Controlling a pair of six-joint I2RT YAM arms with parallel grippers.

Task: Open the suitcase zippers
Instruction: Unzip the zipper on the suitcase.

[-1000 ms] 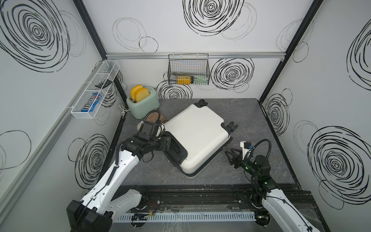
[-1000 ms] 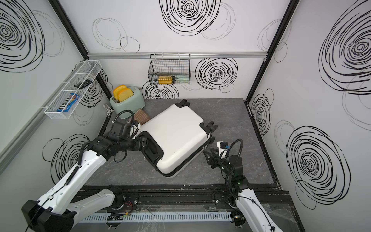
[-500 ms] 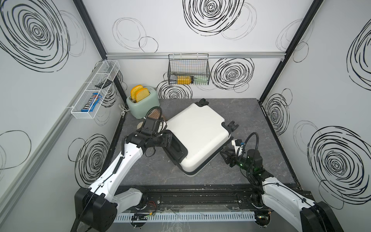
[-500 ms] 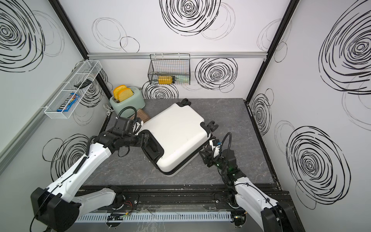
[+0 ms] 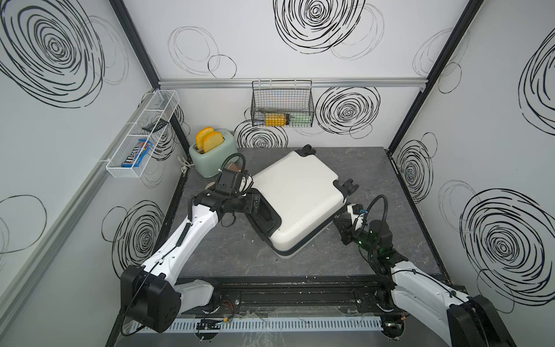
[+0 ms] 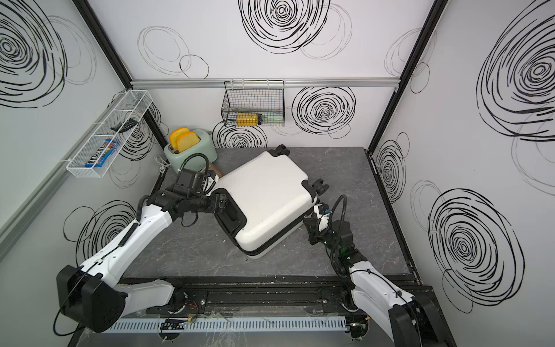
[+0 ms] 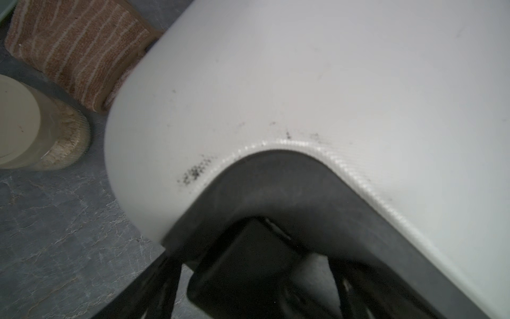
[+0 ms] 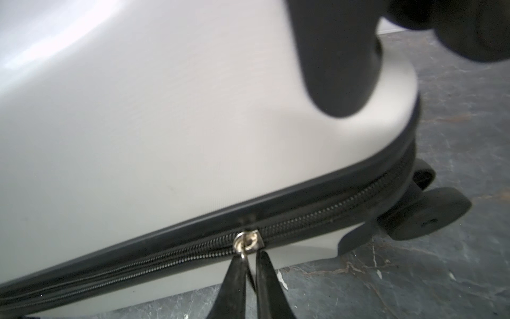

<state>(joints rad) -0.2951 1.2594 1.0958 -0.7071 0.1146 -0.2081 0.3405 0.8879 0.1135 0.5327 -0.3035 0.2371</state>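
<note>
Lying flat on the dark grey marbled table [image 5: 375, 168], the small white hard-shell suitcase [image 5: 297, 192] is being braced at its black handle [image 5: 266, 218] by the wide-open left gripper [image 5: 257, 205], while the right gripper [image 8: 249, 276] is pinching nearly shut on the thin silver zipper pull [image 8: 246, 258], presumably for dragging.

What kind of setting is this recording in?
Likely a staged robot test booth: swirl-painted walls, left arm and right arm on a rail, household props like a toaster and suitcase on a grey table.
</note>
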